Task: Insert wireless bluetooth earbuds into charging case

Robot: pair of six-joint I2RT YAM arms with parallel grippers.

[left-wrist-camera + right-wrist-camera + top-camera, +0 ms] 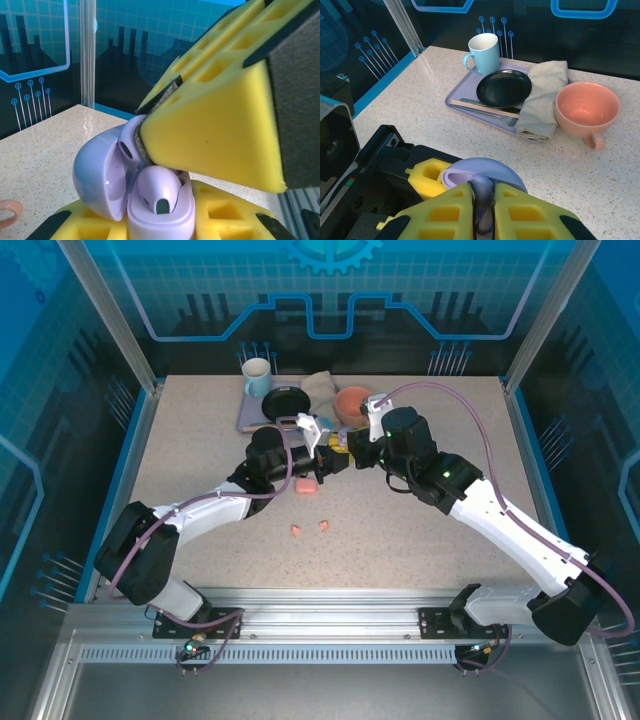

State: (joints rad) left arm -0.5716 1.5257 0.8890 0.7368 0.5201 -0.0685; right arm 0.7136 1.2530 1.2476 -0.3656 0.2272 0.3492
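The right gripper (483,212) is pinched shut on a lilac earbud (129,145), whose long axis stands nearly upright, tilted a little, with its rounded end down toward the lilac charging case (160,220). The left gripper (320,458) is clamped narrowly on that case. The case's lid (97,175) is swung open to the side. A second lilac earbud (157,187) sits stem-down in its well, and the right gripper's yellow fingers (215,135) crowd close above it (whether the held bud touches the case cannot be told).

The top view adds two coral-pink earbuds (296,530) loose on the table (200,440), near a pink case (306,486). The right wrist view shows a tray (454,96) with a mug (484,52), black plate (504,88) and cloth (542,97), and a pink bowl (587,107) beside it.
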